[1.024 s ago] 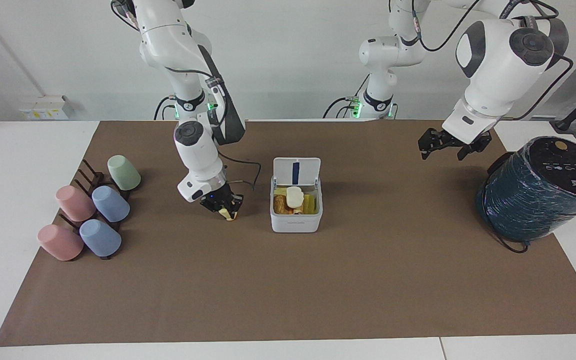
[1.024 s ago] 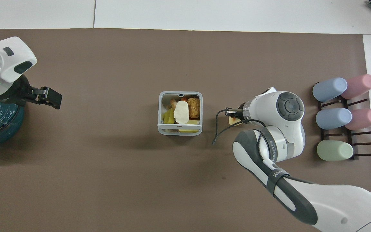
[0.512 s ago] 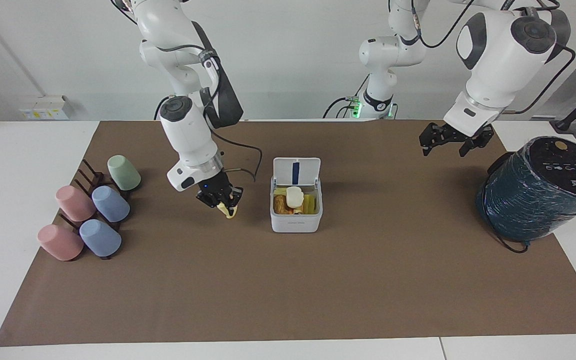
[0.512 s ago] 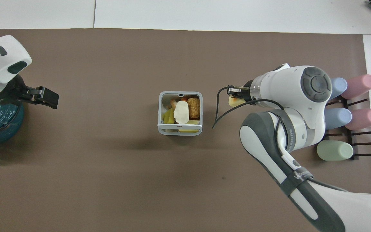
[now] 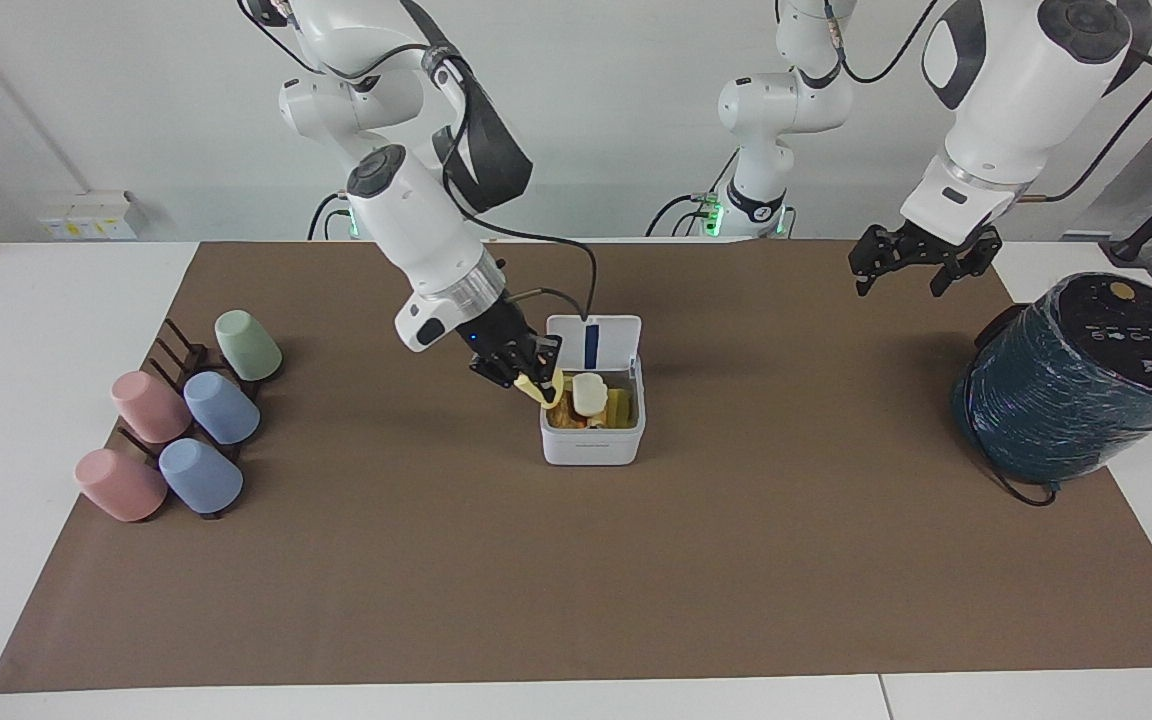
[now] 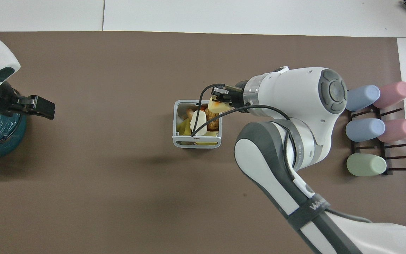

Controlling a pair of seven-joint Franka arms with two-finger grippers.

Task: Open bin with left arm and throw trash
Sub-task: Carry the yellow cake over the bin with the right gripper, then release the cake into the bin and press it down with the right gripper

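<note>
- One piece of trash, the yellow wedge [image 5: 546, 388], is pinched between the jaws of the right gripper [image 5: 532, 378], which are pressed tight on it.
- Gripper is tilted down, so the wedge hangs over the bin [image 5: 592, 445] at the corner toward the right arm's end of the table. My guess: it is held above the rim so a release lets it fall inside, not on the mat.
- Bin stands about mid-mat [image 5: 636, 600], a bit closer to the mat's edge on the side away from the robots. Its lid [image 5: 593, 344] is up on the hinge, leaning toward the robots, so the mouth is free from above.
- Inside already: cream-white lump [image 5: 589, 393] on top, brown crumbed bit [image 6: 213, 118], some yellow-green pieces. Quite full, so the wedge may lie on the heap.
- Left gripper [image 5: 914, 262] hangs in the air w/ jaws spread and empty, over the mat's corner near the teal cylinder [image 5: 1076, 375]. It waits; I think it keeps away to leave room.
- Pastel cups [image 5: 186, 420] on a rack at the right arm's end of the mat, not involved.
</note>
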